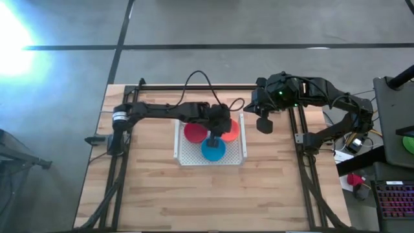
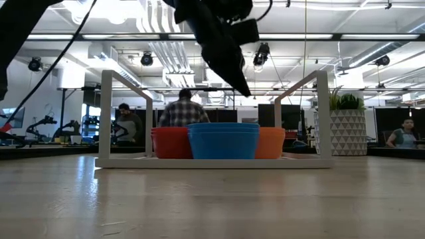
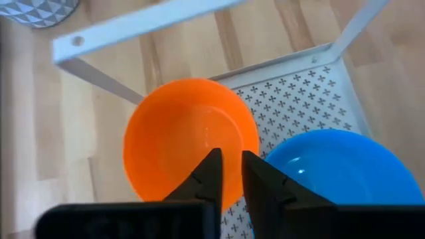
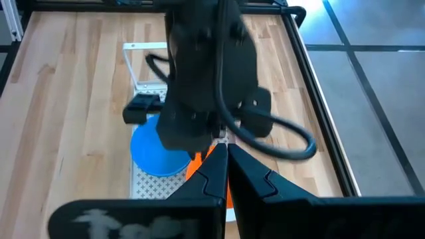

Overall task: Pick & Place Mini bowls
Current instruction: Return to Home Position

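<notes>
Three mini bowls sit on their bases in the white perforated tray (image 1: 242, 144): a red one (image 1: 193, 132), an orange one (image 1: 231, 133) and a blue one (image 1: 214, 150). In the low view they stand side by side: red (image 2: 171, 142), blue (image 2: 223, 141), orange (image 2: 271, 143). My left gripper (image 1: 215, 134) hangs above them (image 2: 244, 89), fingers pointing down, open by a narrow gap (image 3: 230, 162) over the near rim of the orange bowl (image 3: 179, 139), touching nothing. The blue bowl (image 3: 342, 169) lies beside it. My right gripper (image 1: 264, 124) is shut (image 4: 226, 156) and waits right of the tray.
The tray has a raised white frame (image 2: 106, 116) at its ends, standing above the bowls. A white patterned pot with a green plant (image 2: 345, 129) stands on the table, right of the tray. People sit in the room behind. Bare wooden table (image 1: 213, 194) lies near the tray.
</notes>
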Robot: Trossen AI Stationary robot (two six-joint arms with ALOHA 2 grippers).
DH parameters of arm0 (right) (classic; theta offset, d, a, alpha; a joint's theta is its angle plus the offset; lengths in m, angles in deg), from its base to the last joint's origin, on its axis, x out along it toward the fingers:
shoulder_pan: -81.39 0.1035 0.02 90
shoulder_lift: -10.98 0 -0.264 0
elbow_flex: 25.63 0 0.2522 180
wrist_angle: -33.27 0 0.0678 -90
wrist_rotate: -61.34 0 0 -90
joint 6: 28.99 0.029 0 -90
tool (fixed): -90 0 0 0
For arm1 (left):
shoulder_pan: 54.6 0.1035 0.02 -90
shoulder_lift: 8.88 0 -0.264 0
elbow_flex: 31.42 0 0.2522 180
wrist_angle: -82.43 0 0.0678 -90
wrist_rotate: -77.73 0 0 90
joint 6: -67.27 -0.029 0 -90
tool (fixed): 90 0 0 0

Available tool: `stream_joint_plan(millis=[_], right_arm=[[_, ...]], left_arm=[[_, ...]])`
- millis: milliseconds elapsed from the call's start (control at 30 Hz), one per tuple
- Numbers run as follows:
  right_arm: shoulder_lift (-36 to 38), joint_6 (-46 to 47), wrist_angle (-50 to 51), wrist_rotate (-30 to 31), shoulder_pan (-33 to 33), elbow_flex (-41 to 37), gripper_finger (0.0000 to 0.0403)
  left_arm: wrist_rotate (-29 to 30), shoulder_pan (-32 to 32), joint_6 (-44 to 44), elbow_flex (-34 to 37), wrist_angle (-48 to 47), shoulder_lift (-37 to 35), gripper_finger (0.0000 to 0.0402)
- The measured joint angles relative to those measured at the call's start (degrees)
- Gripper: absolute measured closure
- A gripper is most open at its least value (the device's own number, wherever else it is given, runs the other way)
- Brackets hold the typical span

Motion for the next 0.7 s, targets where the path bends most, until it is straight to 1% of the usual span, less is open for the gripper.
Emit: stream_joint_plan(millis=[167,333,433,567,700], right_arm=[[0.3,-0.8,0.1,0.0,0.0,0.0,0.0394],[0.8,-0.8,0.7,0.0,0.0,0.0,0.0394],[1.4,-1.3,0.6,0.0,0.4,-0.8,0.0394],[3.6,-1.7,-1.2,0.0,1.5,-5.6,0.0394],[6.6,-1.5,-4.6,-0.1,2.7,-11.8,0.0394]], left_arm=[[0.0,0.0,0.0,-0.3,-0.9,-3.6,0.0395],[0.0,-0.1,0.3,0.0,-2.8,-9.6,0.0400],[0.0,-0.3,0.5,1.4,-2.6,-13.7,0.0401],[0.0,-0.4,1.5,6.1,-1.0,-20.9,0.0401],[0.0,-0.6,2.1,14.5,4.5,-29.2,0.0401]])
